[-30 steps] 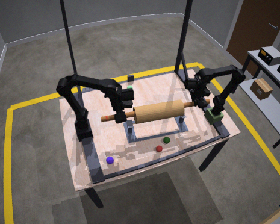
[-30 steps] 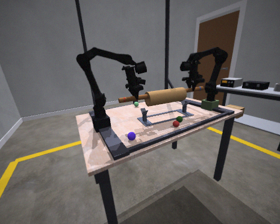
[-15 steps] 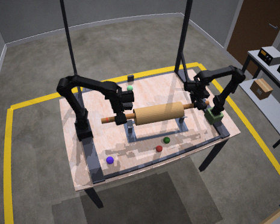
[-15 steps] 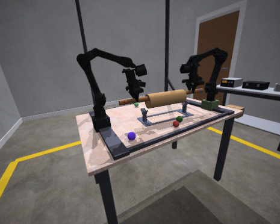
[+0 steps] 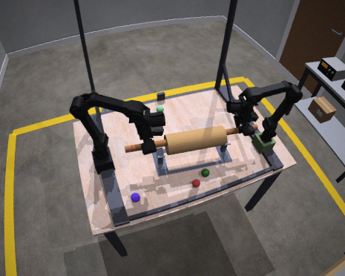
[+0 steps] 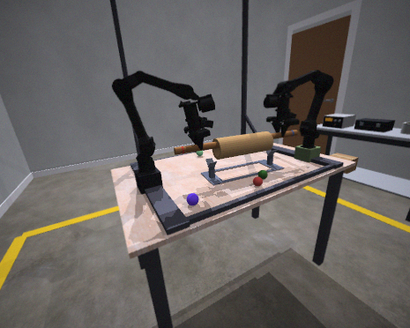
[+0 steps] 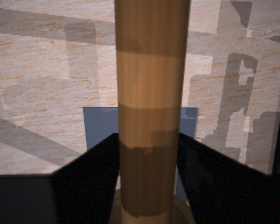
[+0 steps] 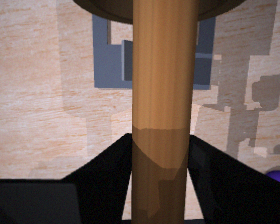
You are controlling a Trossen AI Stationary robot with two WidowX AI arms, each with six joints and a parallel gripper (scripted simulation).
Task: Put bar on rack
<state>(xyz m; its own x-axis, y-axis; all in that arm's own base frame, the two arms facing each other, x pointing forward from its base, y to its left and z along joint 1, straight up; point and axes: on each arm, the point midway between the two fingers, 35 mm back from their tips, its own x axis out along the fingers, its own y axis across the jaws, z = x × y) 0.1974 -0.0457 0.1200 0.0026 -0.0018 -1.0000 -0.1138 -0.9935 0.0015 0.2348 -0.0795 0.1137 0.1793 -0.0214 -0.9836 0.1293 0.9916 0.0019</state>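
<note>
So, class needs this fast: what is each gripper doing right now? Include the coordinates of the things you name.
Left gripper (image 5: pixel 246 130) (image 6: pixel 284 134) (image 7: pixel 148 135): closed, holding the bar (image 5: pixel 159 143) (image 6: pixel 210 145) (image 7: pixel 151 75) (image 8: pixel 164 75).
Right gripper (image 5: pixel 149 148) (image 6: pixel 200 147) (image 8: pixel 161 137): closed, holding the same bar, on the other side of the paper roll (image 5: pixel 196 139) (image 6: pixel 243 145) (image 7: pixel 187 212) (image 8: pixel 106 9).

We saw a smooth wooden bar (image 5: pixel 133 148) (image 6: pixel 182 150) (image 7: pixel 150 90) (image 8: pixel 163 75) with faint grain, a matt, papery tan roll (image 5: pixel 196 139) (image 6: pixel 243 145), a pale wood-grained tabletop (image 5: pixel 118 126) (image 6: pixel 131 212) (image 7: pixel 36 95) (image 8: pixel 36 110), and a smooth rack (image 5: pixel 188 169) (image 6: pixel 212 178) (image 7: pixel 100 125) (image 8: pixel 103 70) that looked like grey metal.

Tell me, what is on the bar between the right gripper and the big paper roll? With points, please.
Nothing: the bar (image 5: pixel 160 143) (image 6: pixel 209 145) (image 7: pixel 151 75) (image 8: pixel 163 75) is bare from the right gripper (image 5: pixel 148 147) (image 6: pixel 200 146) (image 8: pixel 158 140) to the paper roll (image 5: pixel 196 140) (image 6: pixel 243 145) (image 7: pixel 185 214) (image 8: pixel 103 7), as the right wrist view shows.
</note>
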